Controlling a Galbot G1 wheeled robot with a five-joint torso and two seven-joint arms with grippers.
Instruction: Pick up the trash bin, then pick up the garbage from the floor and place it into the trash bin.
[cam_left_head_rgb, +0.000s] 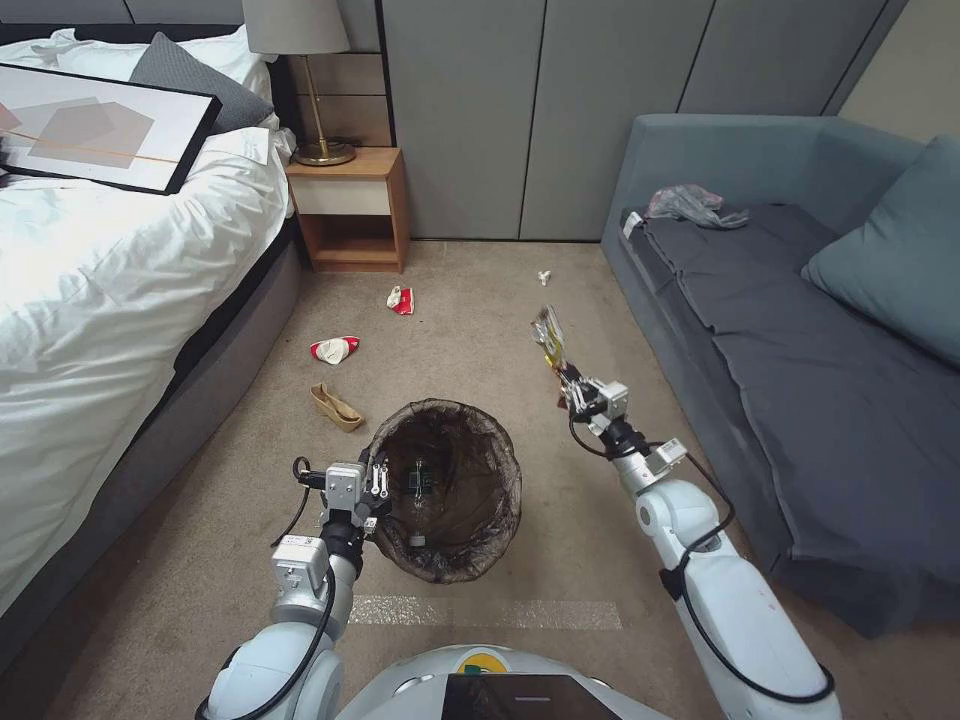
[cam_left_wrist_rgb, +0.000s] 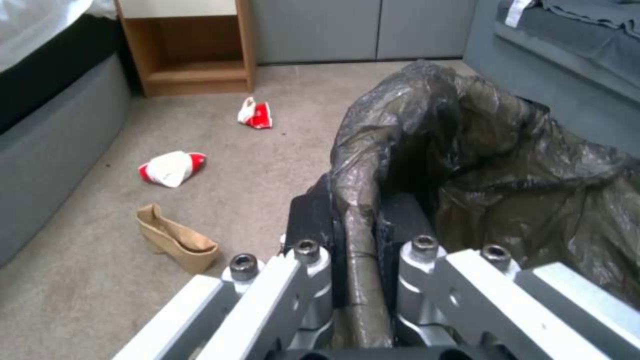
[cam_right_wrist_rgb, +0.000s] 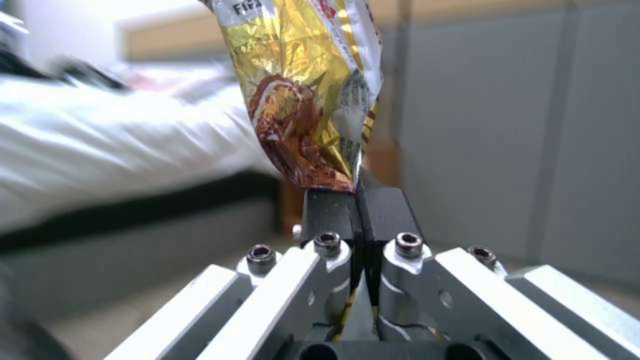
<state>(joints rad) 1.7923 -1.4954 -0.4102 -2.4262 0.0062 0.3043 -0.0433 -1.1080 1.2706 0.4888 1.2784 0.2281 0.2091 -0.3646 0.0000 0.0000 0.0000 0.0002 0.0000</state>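
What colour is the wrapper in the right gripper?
The wrapper is shiny yellow-gold with brown and red print, clearest in the right wrist view.

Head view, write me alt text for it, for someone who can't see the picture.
The right gripper holds a yellow snack wrapper up above the carpet, right of the trash bin, which the left gripper grips by its bag-lined rim. Two red-and-white cartons and a tan paper piece lie on the floor beside the bed.

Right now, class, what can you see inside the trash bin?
Inside the trash bin the dark brown bag lines the walls, and a small pale scrap lies near the bottom. Folds of the bag hide the rest of the bottom.
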